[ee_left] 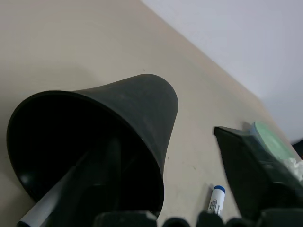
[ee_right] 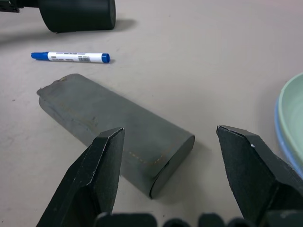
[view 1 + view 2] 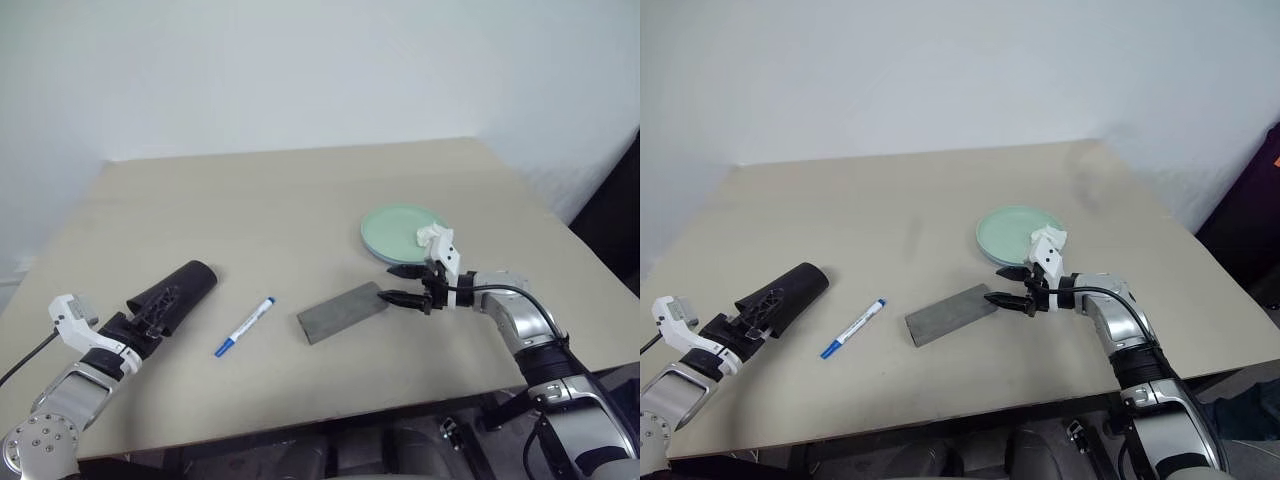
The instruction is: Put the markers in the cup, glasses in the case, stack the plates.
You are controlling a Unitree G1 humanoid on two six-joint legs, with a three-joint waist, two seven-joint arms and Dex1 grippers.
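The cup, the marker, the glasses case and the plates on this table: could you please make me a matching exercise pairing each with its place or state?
Things:
1. black cup
2. blue-capped marker
3. grey glasses case
4. plates

Places or states:
A. stacked, mint green on top, behind the right gripper
B. lying loose on the table between the cup and the case
C. on its side, with one finger of the left gripper inside its mouth
D. closed, lying just in front of the open right gripper

Pairs: 1-C, 2-B, 3-D, 4-A
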